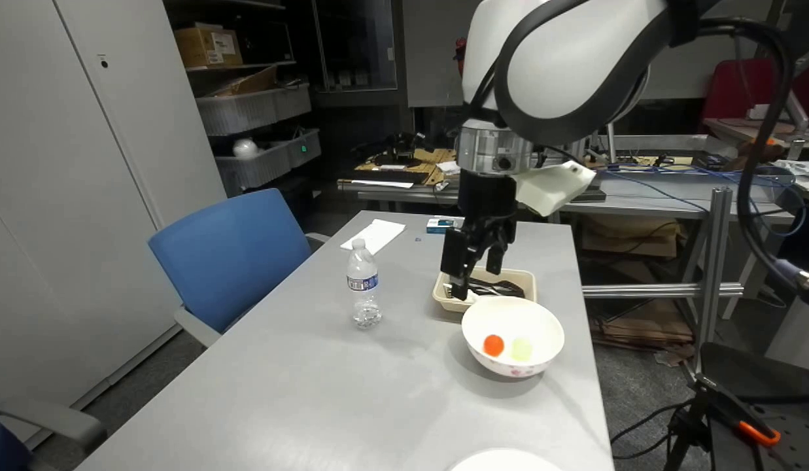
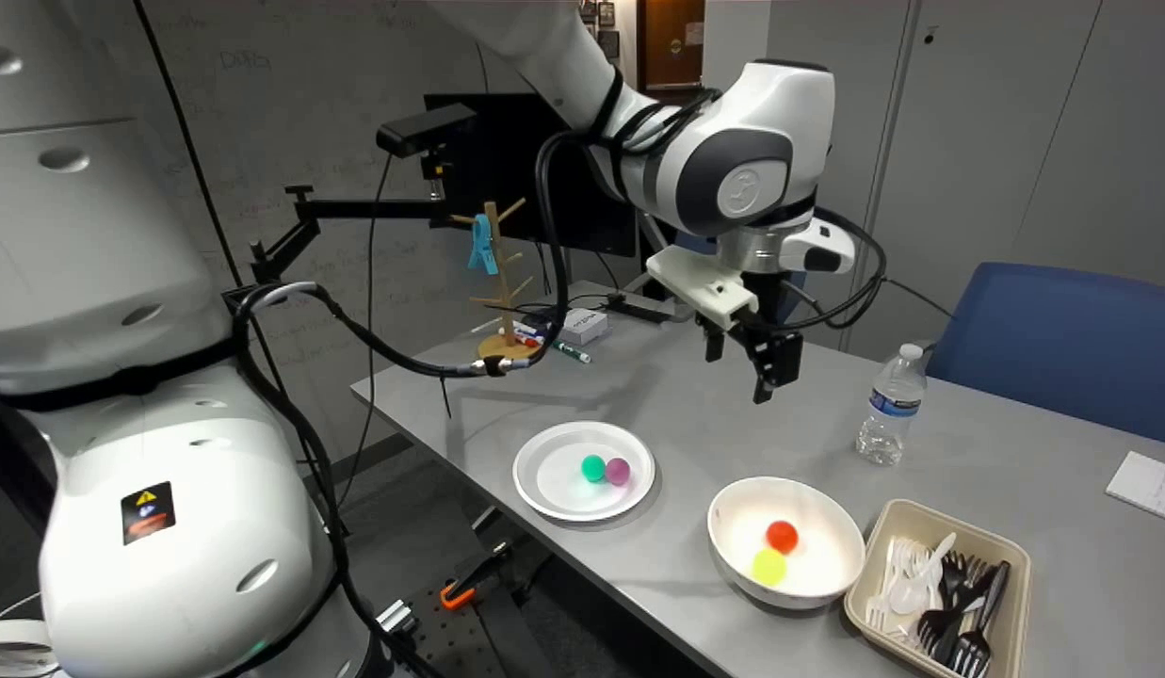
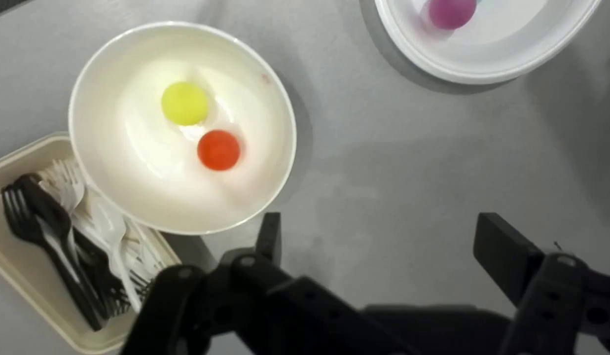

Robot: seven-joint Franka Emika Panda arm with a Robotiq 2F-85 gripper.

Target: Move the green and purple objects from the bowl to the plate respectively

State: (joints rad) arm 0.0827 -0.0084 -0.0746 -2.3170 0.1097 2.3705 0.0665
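Side by side on the round white plate [image 2: 544,499] rest a green ball [image 2: 593,468] and a purple ball [image 2: 618,472]. In the wrist view only the purple ball [image 3: 452,11] and part of the plate [image 3: 462,76] show, at the top edge. The white bowl [image 3: 112,197] holds a red ball [image 3: 218,150] and a yellow ball [image 3: 185,103], which also appear in both exterior views. My gripper [image 3: 378,217] is open above the table, with bare tabletop visible between its fingers. It hangs higher than the bowl and plate, touching neither, as an exterior view [image 2: 737,377] shows.
A beige tray [image 2: 1011,603] of black and white plastic cutlery sits against the bowl's side. A water bottle [image 2: 891,405] stands upright farther across the table. Beyond the plate are a wooden peg stand [image 2: 500,282] and markers [image 2: 573,353]. Blue chair [image 1: 237,255] stands alongside.
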